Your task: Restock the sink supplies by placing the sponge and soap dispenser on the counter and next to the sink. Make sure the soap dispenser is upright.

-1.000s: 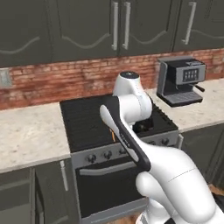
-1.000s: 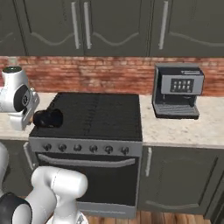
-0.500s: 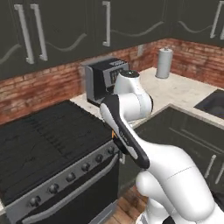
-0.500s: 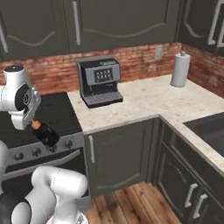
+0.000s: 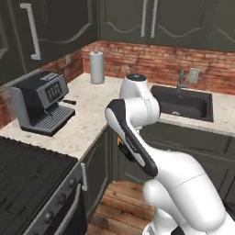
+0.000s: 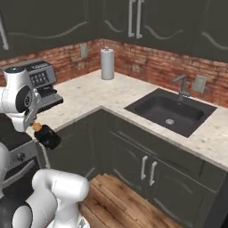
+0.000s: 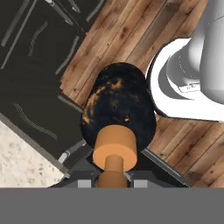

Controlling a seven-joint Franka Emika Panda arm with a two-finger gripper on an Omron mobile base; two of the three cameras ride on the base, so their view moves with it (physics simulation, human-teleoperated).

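The jaws [image 7: 113, 178] are closed on the orange pump top of the soap bottle [image 6: 47, 136], which hangs at the left of the right base view, tilted, black body lowest, in front of the dark cabinets and above the wooden floor [image 6: 124, 202]. In the hand view the bottle [image 7: 118, 111] fills the middle, with floorboards behind it. The sink [image 6: 170, 111] sits at centre right in the beige desk [image 6: 84, 95], its faucet [image 6: 181, 85] at the brick wall. A paper towel roll [image 6: 106, 63] stands in the desk's corner, and a coffee machine [image 5: 40, 101] stands at the left.
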